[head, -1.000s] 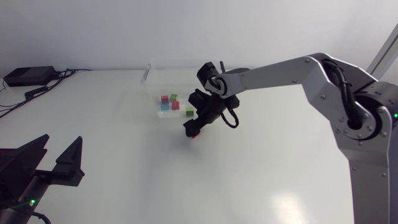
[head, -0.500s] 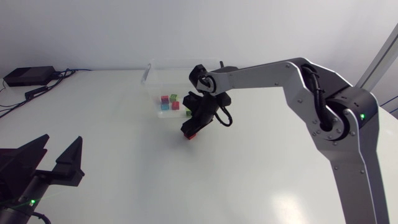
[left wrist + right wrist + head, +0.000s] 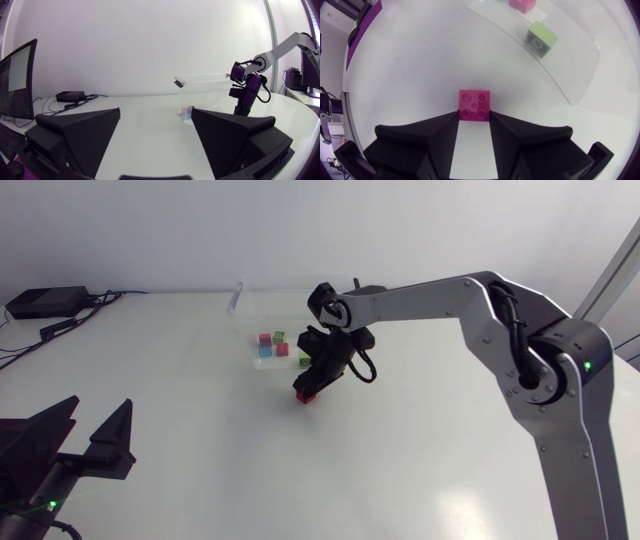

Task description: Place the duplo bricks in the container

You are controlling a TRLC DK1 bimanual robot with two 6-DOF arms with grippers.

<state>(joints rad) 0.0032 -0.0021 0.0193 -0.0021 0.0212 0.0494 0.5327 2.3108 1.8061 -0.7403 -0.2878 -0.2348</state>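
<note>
Head view: several stored bricks are seen already inside the clear container at the far side of the counter. One pink brick is left outside, just in front of the container and low at the counter. It is pinched at the tip of the right tool, whose arm is stretched in from the right. The left tool is parked at the near left corner, fingers spread wide, nothing in it. No other loose brick is made out on the counter.

Left wrist view: the left tool is shown wide and empty. The container and the right tool are seen well ahead of it. The pink brick cannot be made out here.

Right wrist view: the pink brick is gripped between the fingertips of the right tool, narrow, both fingers pressed on its sides. The container lies just ahead, with a green brick near its corner.

Progress is judged near the end: the last brick is grasped but not yet lifted over the wall and let go.
</note>
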